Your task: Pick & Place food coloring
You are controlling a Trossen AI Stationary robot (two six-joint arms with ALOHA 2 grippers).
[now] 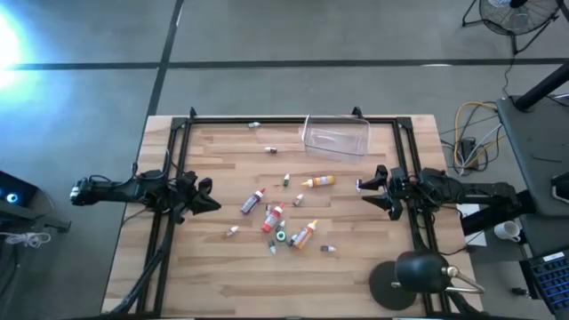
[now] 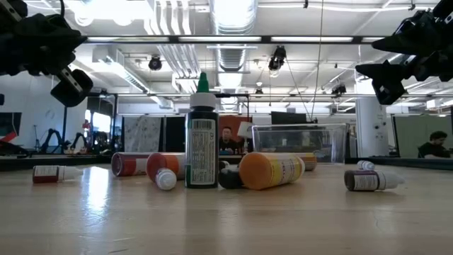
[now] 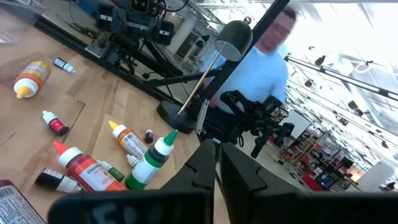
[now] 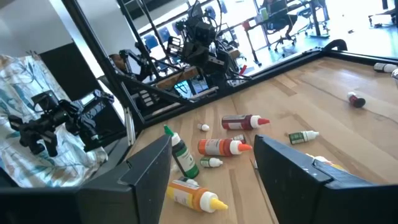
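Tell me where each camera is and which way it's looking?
High view: above, looking straight down at the table; both arms show, left gripper shut, right gripper open.
Low view: at tabletop height, facing the standing green bottle; grippers hang at the top corners.
Left wrist view: on the left arm, past its shut fingers.
Right wrist view: on the right arm, between its open fingers.
Shared: every view shows that green bottle.

The table holds about a dozen food coloring bottles (image 1: 275, 216), one clear plastic box (image 1: 336, 135) and one black desk lamp (image 1: 416, 276).
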